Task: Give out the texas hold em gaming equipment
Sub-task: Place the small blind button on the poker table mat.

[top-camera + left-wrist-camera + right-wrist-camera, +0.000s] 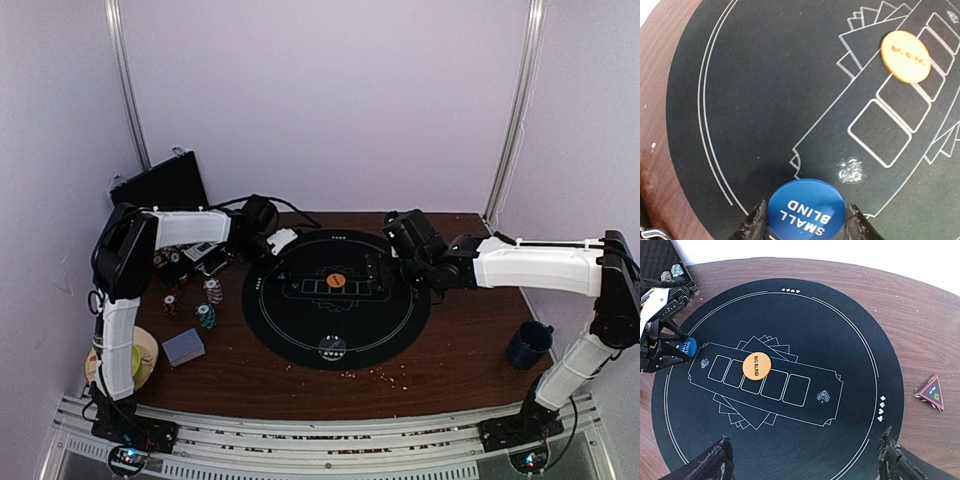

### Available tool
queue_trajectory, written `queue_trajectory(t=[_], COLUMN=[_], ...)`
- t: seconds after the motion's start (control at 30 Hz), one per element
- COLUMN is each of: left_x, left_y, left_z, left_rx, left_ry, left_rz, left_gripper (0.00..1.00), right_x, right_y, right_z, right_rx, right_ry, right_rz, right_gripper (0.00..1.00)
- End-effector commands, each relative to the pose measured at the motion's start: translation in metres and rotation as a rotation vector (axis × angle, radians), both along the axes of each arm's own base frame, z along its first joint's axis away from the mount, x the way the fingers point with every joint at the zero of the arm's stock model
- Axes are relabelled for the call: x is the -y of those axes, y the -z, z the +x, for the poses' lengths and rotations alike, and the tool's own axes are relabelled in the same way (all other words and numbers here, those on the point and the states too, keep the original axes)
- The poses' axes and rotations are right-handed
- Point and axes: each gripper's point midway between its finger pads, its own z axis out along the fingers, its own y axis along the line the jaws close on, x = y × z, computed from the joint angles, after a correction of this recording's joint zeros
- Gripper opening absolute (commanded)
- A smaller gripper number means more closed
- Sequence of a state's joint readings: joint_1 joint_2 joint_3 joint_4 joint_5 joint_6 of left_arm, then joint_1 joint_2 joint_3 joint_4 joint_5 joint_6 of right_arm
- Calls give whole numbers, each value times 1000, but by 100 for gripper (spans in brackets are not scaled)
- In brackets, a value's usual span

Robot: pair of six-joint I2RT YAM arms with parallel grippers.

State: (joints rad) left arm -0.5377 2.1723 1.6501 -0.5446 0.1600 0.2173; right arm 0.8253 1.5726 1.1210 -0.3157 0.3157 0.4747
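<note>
We're on the button-placing step: left gripper [805, 221] clamps the blue small-blind disc [805, 209] over the mat's [765, 100] left edge, orange disc [905, 56] sits mid-mat, right gripper [805, 460] hangs wide and empty, so next we lower, release, back off.

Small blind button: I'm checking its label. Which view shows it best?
Left wrist: the small blind button sits large in the left tool, lettering readable. Right wrist shows it small, half hidden; overhead it's not visible.
</note>
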Motion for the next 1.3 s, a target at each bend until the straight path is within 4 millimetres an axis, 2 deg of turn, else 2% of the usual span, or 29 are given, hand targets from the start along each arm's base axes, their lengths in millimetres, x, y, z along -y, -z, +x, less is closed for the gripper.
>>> queue_trajectory(t=[0.0, 0.73, 0.8, 0.93, 1.1, 1.2, 1.27], left_x=[-11, -18, -18, -18, -18, -19, -22], left_y=[7, 21, 21, 19, -9, -38, -59], left_z=[8, 4, 4, 4, 11, 13, 11], left_rx=[31, 24, 25, 30, 88, 139, 169], left_ry=[-39, -42, -41, -39, -50, -53, -52], left_rz=[40, 77, 78, 79, 64, 39, 19], left_gripper=[45, 48, 51, 67, 85, 97, 98], right_x=[1, 0, 0, -3, -19, -40, -56], right_y=[-10, -8, -7, -4, 8, 19, 30], right_z=[0, 1, 0, 0, -5, -14, -24], right_rx=[34, 32, 31, 24, 6, -7, -25], right_ry=[10, 10, 7, -2, -48, -113, -175], right_rz=[12, 2, 0, -12, -84, -166, -222], right_gripper=[100, 100, 100, 100, 100, 100, 100])
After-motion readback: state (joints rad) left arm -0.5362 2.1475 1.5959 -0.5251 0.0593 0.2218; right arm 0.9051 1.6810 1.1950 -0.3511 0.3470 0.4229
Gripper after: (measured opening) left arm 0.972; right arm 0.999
